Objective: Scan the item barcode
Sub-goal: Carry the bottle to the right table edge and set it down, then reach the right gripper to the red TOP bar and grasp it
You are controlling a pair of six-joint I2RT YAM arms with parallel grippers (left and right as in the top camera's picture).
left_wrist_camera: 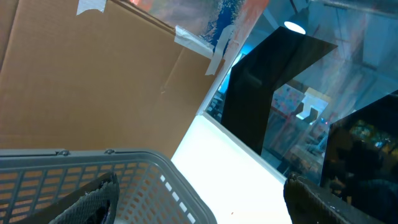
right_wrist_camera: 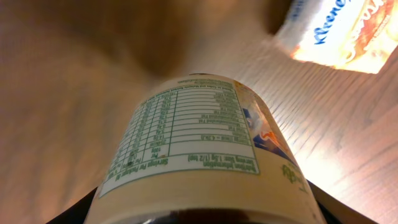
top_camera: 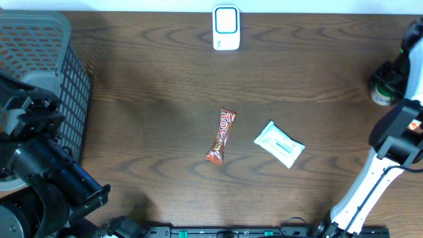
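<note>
Item: bottle (right_wrist_camera: pixel 199 143), round, cream label, printed nutrition panel; right edge of overhead frame, clamped in your right gripper (right_wrist_camera: pixel 205 210). Your left gripper (left_wrist_camera: pixel 202 202): jaws wide, empty, above grey plastic lattice basket (left_wrist_camera: pixel 74 168), left edge. Top centre of wood-grain table (top_camera: pixel 145 79): scanner (top_camera: pixel 226 28), white, rounded. Mid-frame: glossy red candy bar (top_camera: pixel 221 136), crinkled white wipes packet (top_camera: pixel 279 144).

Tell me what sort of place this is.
Probably a mock shop checkout: a white barcode scanner at the far edge of the wooden table, a grey shopping basket on the left, and packaged goods: a candy bar, a tissue pack, a bottle.
</note>
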